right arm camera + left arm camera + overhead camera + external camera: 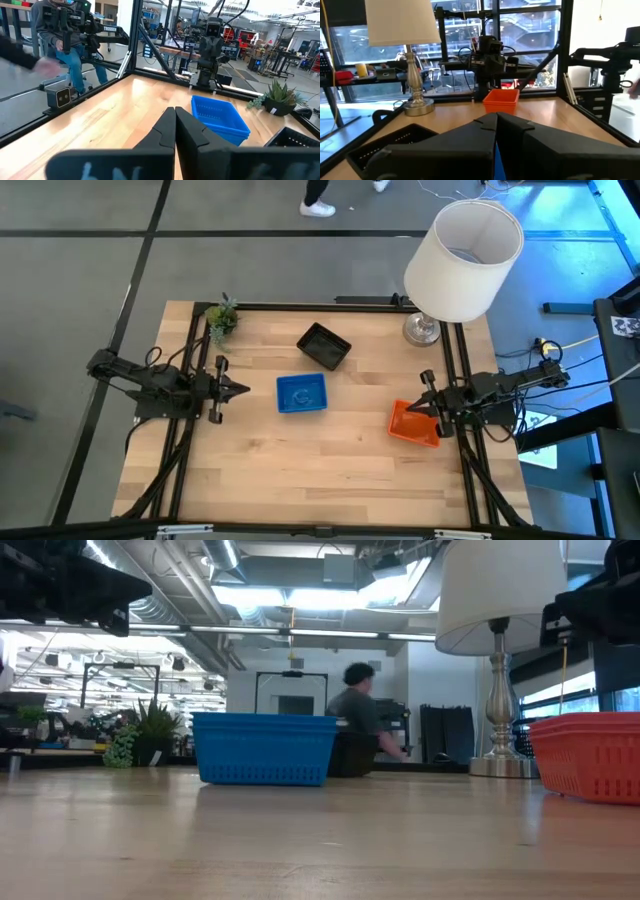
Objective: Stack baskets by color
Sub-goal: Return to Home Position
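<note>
Only writing I can read is a TROSSEN label [111,29] on dark gear beyond the bench [330,470]. The left tool [240,389] is pinched fully closed with nothing in it, near the blue baskets [301,393] mid-bench. The right tool [418,408] is closed and empty too, right by the orange baskets [413,425]. The black baskets [324,346] sit nearer the lamp [465,255].

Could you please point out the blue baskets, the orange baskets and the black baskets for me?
blue baskets [301,393]: high view, on the floor of the top basket.
orange baskets [406,425]: high view, on the inside floor, left of middle.
black baskets [324,346]: high view, on the middle of the inside.
</note>
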